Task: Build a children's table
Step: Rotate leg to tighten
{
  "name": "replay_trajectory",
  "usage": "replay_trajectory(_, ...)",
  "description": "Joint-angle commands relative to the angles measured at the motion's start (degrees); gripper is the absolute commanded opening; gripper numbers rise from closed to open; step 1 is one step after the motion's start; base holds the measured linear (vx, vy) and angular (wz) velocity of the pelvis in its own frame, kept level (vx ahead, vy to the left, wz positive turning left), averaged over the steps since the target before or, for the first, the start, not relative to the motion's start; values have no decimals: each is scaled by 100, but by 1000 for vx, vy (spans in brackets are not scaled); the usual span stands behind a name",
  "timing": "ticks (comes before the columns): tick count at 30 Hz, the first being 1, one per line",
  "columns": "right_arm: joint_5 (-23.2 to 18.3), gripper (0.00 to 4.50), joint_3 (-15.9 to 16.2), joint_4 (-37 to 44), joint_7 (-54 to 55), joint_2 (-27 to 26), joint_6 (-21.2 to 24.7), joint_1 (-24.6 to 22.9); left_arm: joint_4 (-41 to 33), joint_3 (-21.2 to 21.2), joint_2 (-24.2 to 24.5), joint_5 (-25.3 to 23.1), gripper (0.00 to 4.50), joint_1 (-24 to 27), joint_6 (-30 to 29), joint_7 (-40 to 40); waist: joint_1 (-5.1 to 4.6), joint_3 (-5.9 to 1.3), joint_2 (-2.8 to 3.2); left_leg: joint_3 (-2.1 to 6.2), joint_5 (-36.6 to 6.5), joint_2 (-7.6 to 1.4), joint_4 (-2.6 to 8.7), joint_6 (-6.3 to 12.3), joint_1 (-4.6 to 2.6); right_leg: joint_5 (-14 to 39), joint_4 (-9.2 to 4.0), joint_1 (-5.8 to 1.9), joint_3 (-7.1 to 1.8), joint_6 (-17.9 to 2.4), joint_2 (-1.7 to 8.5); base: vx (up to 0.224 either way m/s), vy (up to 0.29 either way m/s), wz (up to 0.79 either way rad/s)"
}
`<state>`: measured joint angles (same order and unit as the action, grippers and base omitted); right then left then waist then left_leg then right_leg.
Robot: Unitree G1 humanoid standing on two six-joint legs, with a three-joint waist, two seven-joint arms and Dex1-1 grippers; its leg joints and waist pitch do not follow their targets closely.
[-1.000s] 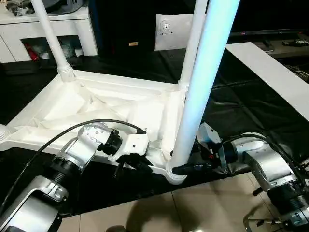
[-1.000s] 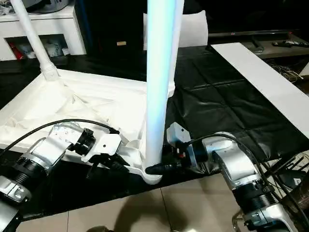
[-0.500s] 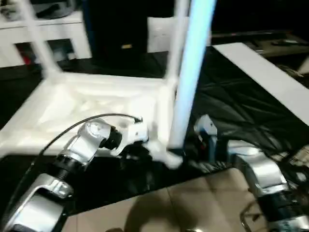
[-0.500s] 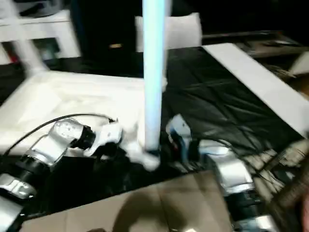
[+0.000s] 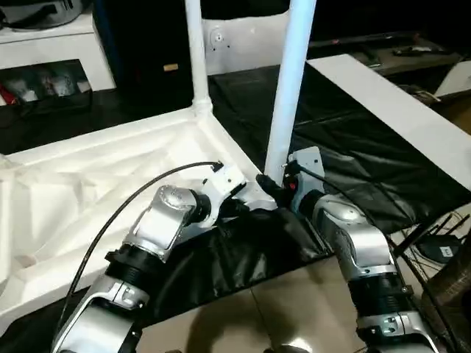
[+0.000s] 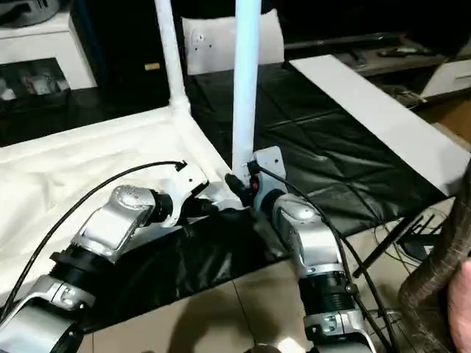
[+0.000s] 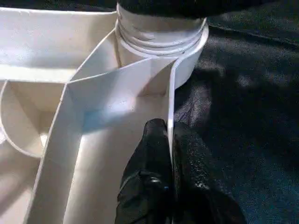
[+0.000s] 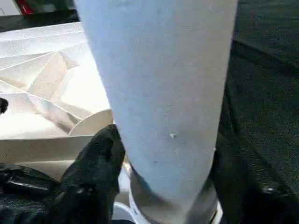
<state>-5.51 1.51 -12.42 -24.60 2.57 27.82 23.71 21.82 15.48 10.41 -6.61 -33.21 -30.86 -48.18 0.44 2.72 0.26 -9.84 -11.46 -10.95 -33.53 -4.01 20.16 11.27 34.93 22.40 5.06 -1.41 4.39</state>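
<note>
Tabletop (image 5: 110,184) lies upside down on black sheet (image 5: 346,140), ribbed underside up. Near-corner leg (image 5: 288,88) stands upright in socket, long axis vertical, directly ahead of right pincer (image 8: 154,186); black fingers (image 8: 93,163) straddle leg base, apparently gripping. Left pincer (image 7: 170,154) clenched on tabletop rim, just beside socket. Second leg (image 5: 195,51) upright beyond. Right arm nearer leg.

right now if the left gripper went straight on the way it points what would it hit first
Probably the round corner socket holding the near leg. The left gripper is pinched on the tabletop's thin side wall, which runs straight to that socket.
</note>
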Motion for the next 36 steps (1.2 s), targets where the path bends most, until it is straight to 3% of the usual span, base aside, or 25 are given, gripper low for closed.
replay_trajectory(1,-336,316,487,116,-450,-226,119,-257,-366,175,-110,143,0,-19,218,-67,62,-338,58,73,-670,-211,358,320,24,689,-435,-325,-334,-1281,402,0,0,0)
replay_trajectory(6,-569,362,318,518,-842,74,21,-542,-454,258,175,179,0,79,501,-454,65,-328,52,75,-782,-213,371,293,29,733,-453,-333,-337,-1236,396,0,0,0)
replay_trajectory(12,-713,408,407,1042,-1927,967,-263,-939,-372,386,675,273,0,220,1266,-1166,146,-315,43,59,-825,-221,362,343,28,902,-459,-324,-344,-1185,401,0,0,0)
replay_trajectory(13,-718,432,450,1080,-2287,1244,-438,-969,-352,457,858,353,0,282,1646,-1578,166,-312,39,57,-869,-216,360,329,21,1037,-477,-320,-344,-1124,400,0,0,0)
replay_trajectory(17,-734,445,492,1067,-2709,1551,-644,-958,-319,549,1079,435,0,345,1970,-2051,184,-325,15,52,-838,-223,348,362,16,943,-447,-305,-351,-1144,403,0,0,0)
replay_trajectory(18,-794,445,516,1049,-2968,1712,-712,-931,-269,597,1185,507,0,355,2111,-2296,209,-330,-10,49,-787,-227,347,391,15,895,-442,-302,-346,-1170,403,0,0,0)
replay_trajectory(20,-839,445,589,996,-3338,1914,-795,-865,-219,663,1292,596,0,343,2247,-2637,248,-331,21,49,-716,-246,345,407,5,812,-413,-291,-350,-1213,408,0,0,0)
replay_trajectory(23,-839,445,720,877,-3816,2144,-931,-749,-121,815,1448,583,0,279,2452,-3040,307,-338,-5,42,-632,-250,335,451,-1,627,-379,-285,-346,-1275,407,0,0,0)
replay_trajectory(27,-968,445,844,719,-4389,2330,-1016,-611,106,998,1568,476,0,145,2846,-3410,373,-324,-28,30,-753,-250,337,428,-7,890,-408,-284,-344,-1237,423,0,0,0)
replay_trajectory(30,-1006,410,935,619,-4659,2422,-1060,-548,219,1085,1598,425,0,62,3024,-3545,434,-342,-39,36,-633,-268,334,405,-6,786,-371,-292,-346,-1232,433,0,0,0)
replay_trajectory(36,-1089,365,1124,441,-5203,2575,-1073,-401,382,1202,1590,445,0,-76,3289,-3866,464,-356,-62,28,-578,-260,314,430,8,707,-354,-301,-336,-1261,431,0,0,0)
